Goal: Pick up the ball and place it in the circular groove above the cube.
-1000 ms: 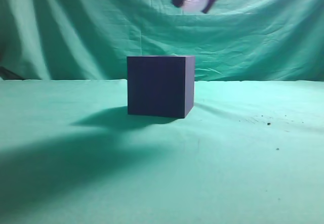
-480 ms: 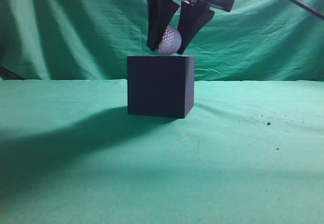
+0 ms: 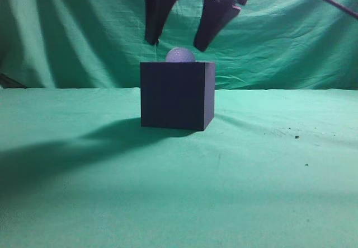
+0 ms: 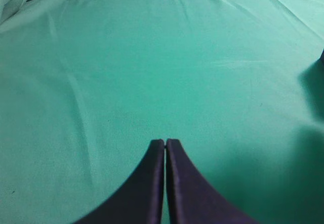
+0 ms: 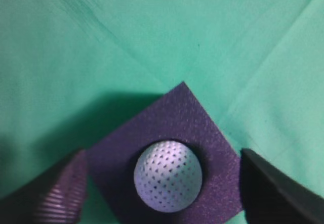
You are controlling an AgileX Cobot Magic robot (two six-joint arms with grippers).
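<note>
The dark navy-purple cube (image 3: 177, 95) stands on the green cloth at the middle of the exterior view. The white dimpled ball (image 3: 180, 55) sits in the round groove on the cube's top, also seen from above in the right wrist view (image 5: 167, 176) on the cube (image 5: 177, 118). My right gripper (image 3: 178, 40) hangs open just above the ball, one finger on each side, not touching it; in its own view the gripper (image 5: 164, 183) straddles the ball. My left gripper (image 4: 165, 143) is shut and empty over bare cloth.
Green cloth covers the table (image 3: 251, 175) and hangs as a backdrop (image 3: 291, 41). A few dark specks (image 3: 296, 136) lie on the cloth at the right. A cable (image 3: 330, 0) crosses the upper right corner.
The right gripper came down with the ball onto the cube's top, then opened and rose slightly. The ball now rests in the groove, free of the fingers.
</note>
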